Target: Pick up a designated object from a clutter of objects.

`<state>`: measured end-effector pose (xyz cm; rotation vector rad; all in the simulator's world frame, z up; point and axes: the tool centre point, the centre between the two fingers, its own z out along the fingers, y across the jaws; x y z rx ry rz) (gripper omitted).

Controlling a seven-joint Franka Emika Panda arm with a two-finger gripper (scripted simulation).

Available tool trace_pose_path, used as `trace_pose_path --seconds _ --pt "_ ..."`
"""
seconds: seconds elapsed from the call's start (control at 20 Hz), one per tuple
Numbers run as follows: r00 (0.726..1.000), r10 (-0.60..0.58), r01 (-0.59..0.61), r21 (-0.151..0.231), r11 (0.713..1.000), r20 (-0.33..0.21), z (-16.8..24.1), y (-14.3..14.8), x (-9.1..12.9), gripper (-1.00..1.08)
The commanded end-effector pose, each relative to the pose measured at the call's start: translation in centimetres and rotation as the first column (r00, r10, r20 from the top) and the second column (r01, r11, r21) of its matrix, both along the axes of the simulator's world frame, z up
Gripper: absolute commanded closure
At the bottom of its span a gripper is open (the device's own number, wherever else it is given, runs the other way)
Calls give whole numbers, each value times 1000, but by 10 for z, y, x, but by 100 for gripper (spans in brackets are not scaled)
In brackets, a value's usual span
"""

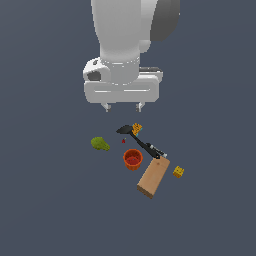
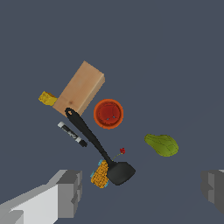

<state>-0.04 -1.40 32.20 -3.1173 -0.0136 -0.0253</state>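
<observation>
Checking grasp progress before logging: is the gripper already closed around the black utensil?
No. In the exterior view the gripper hangs open above the clutter, and the black utensil lies on the ground untouched.

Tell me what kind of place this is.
Likely a simulated test scene, not a real room: a plain grey floor, a small clutter such as the wooden block and orange-red cup, and the claw hanging above.

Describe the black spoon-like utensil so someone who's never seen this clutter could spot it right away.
Start at the tan wooden block. The black utensil runs from the block's end past the orange-red cup, its rounded head beside the orange-yellow checkered piece. It is all black and longer than the pale-tipped pen-like stick alongside.
</observation>
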Motion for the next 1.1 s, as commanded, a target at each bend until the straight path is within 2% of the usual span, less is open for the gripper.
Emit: trace_pose_path --seconds 0.0,0.3,0.55,0.75,1.05 --pt "1000 20 -20 -2 1000 -1 -8 2 0 -92" --pt "994 111 -111 -11 994 -2 -40 11 -2 -92" --pt "974 228 -228 -20 973 -6 -80 22 -8 -92" --pt "939 344 -344 -26 939 -10 -119 33 -18 -92" --pt "867 499 -499 -28 866 -14 -170 50 -38 -92"
